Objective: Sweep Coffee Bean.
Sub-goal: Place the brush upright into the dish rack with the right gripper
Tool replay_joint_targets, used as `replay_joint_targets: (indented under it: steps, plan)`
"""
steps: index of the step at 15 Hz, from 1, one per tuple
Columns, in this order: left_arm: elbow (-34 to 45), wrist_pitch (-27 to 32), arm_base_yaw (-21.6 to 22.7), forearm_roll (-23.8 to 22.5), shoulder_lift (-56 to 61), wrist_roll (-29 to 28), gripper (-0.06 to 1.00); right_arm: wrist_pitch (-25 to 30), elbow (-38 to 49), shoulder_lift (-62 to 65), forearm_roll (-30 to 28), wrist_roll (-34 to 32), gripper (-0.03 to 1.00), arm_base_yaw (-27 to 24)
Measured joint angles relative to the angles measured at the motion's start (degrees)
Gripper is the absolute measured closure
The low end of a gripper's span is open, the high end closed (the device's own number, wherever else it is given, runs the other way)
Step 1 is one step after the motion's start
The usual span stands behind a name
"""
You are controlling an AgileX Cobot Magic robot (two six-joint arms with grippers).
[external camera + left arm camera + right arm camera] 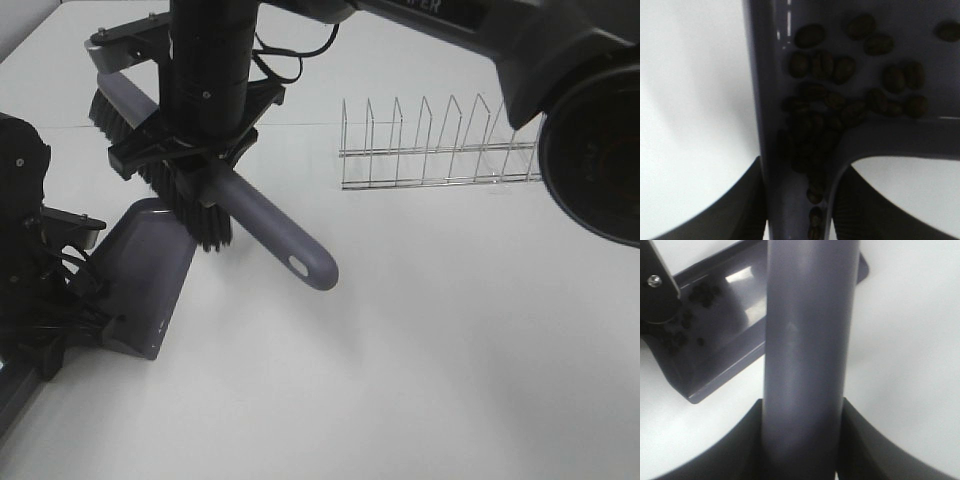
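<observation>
Beans point(825, 115) lie heaped inside the dustpan point(765, 100), most of them crowded into the corner where its side wall meets the rear wall, with a few loose ones spread over the floor beyond. The left gripper point(797, 210) is clamped on the pan's handle, one dark finger point(735, 210) on each side. In the high view the pan sits at the left of the white table point(450, 360). The right gripper point(802, 445) is closed around the brush point(270, 228), gripping its grey handle mid-length. The brush slants across the table, its black bristles point(190, 205) pointing down at the pan's far edge; whether they touch it cannot be told. A wire rack point(440, 150) stands well apart on the right.
</observation>
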State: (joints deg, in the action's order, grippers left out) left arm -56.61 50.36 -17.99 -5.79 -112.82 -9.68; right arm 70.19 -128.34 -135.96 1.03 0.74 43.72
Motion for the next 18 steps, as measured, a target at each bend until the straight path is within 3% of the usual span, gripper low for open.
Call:
replay_joint_targets:
  steps: [3, 7, 11, 12, 14, 18]
  plan:
    - [0.0, -0.23, 0.0, 0.52, 0.0, 0.0, 0.61, 0.4, 0.0, 4.18, -2.46, -1.03, 0.68, -3.32]
    - [0.0, -0.34, 0.0, 1.6, 0.0, 0.0, 0.61, 0.4, 4.98, 12.09, 2.52, -1.72, 0.68, -10.26]
    - [0.0, -0.52, 0.0, 2.69, 0.0, 0.0, 0.61, 0.4, 18.62, 22.35, -0.52, -1.72, 0.68, -10.77]
    - [0.0, -0.57, 0.0, 3.15, 0.0, 0.0, 0.61, 0.4, 28.02, 27.22, -3.9, -1.78, 0.68, -10.77]
    - [0.0, -1.15, 0.0, 3.61, 0.0, 0.0, 0.61, 0.52, 36.73, 31.91, -7.85, -3.61, 0.68, -10.77]
    - [0.0, -3.04, 0.0, 5.79, 0.06, 0.0, 0.61, 0.63, 47.44, 37.7, -13.01, -9.28, 0.68, -10.77]
